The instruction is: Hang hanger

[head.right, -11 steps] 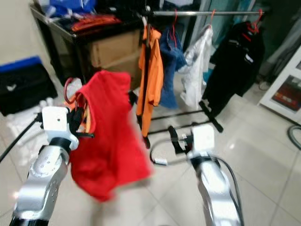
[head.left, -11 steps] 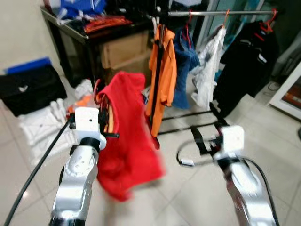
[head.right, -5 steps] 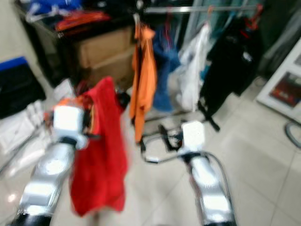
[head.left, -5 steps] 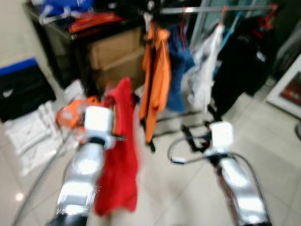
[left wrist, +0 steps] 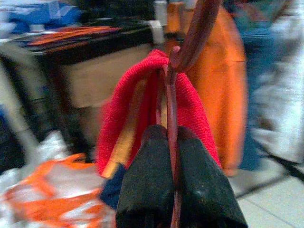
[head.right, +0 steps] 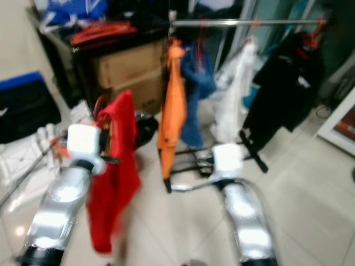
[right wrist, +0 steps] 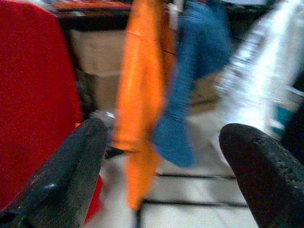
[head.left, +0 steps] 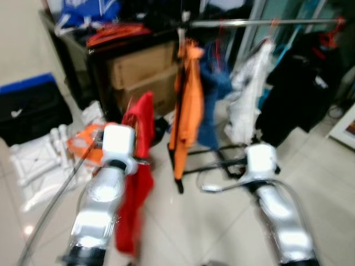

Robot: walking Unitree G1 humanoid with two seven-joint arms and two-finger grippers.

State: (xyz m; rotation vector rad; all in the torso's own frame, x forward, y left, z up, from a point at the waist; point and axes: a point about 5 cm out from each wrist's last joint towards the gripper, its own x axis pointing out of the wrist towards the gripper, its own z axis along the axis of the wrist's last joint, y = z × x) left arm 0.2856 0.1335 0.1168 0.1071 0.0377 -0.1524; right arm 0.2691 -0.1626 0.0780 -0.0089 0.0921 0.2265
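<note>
Left gripper (left wrist: 173, 156): my fingers clamped on the red hanger (left wrist: 172, 102) carrying a red garment (head.left: 137, 166).
Right gripper (right wrist: 164, 156): my fingers spread wide, holding nothing.

The red garment (head.left: 136, 166) on the hanger (left wrist: 172, 118) has swung from broadside to edge-on, now a narrow strip beside the left gripper (left wrist: 172, 156). The robot has stepped nearer the clothes rail (head.left: 260, 22), and the orange shirt (head.left: 188, 105) looms closer.
</note>
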